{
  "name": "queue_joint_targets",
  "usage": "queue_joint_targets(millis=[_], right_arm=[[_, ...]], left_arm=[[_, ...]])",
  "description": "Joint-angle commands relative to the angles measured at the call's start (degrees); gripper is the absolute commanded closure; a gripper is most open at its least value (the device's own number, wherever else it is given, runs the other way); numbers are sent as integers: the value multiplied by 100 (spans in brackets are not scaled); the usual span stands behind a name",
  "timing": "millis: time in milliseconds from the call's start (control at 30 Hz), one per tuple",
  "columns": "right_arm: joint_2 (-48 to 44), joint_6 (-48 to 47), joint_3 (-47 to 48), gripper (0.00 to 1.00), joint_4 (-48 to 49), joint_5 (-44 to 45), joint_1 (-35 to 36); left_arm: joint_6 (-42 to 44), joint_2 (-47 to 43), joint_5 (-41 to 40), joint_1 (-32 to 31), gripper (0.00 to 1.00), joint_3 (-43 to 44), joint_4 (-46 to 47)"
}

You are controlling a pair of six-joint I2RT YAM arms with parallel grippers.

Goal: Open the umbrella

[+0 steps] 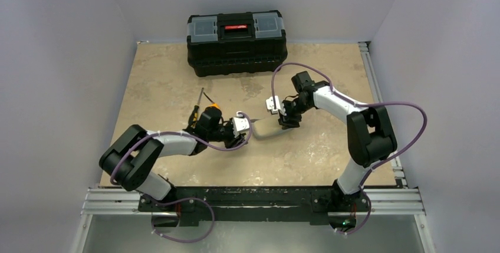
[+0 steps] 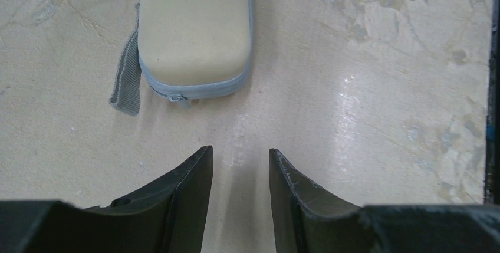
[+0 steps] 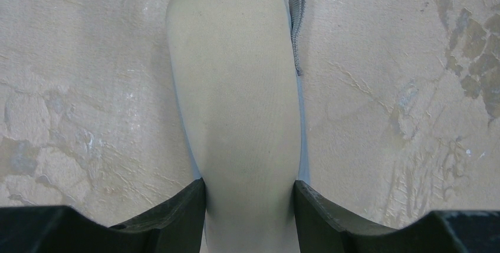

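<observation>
The umbrella shows only as its zipped cream-beige sleeve (image 1: 268, 128), lying flat on the table between my two arms. In the right wrist view the sleeve (image 3: 236, 88) runs away from the camera, and my right gripper (image 3: 249, 185) is shut on its near end, both jaws pressed against its sides. My left gripper (image 2: 240, 153) stands open over bare table, a short way from the sleeve's other end (image 2: 194, 29). That end carries the zipper pull (image 2: 178, 98) and a grey strap (image 2: 125, 79). Nothing sits between the left jaws.
A black toolbox (image 1: 237, 42) with a red latch stands at the back of the table. A screwdriver (image 1: 197, 108) with an orange-and-black handle lies just behind my left wrist. Metal rails (image 1: 377, 88) border the table's right edge.
</observation>
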Motion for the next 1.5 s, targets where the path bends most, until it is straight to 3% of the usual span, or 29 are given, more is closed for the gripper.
queue_joint_targets(millis=[0,367,767,1133,1300,1467], right_arm=[[319,-236,-12,93,-719,129,-50],[361,-257,53,93,-824,83,-100],[422,-30,92,98,-747,31,-170],[527,921,154,100,-334,113,-197],[654,2019,394,100,-334,-9,-197],[590,2538,313,100,-271,-205,-203]], left_arm=[[348,397,-247,-152,62,342,922],[197,1084,-669,-372,62,667,1342],[2,1039,-570,-441,100,652,1017],[-529,696,-359,-948,100,409,707],[-1316,876,-910,-1061,100,681,785],[-2058,626,-1309,-678,100,614,830]])
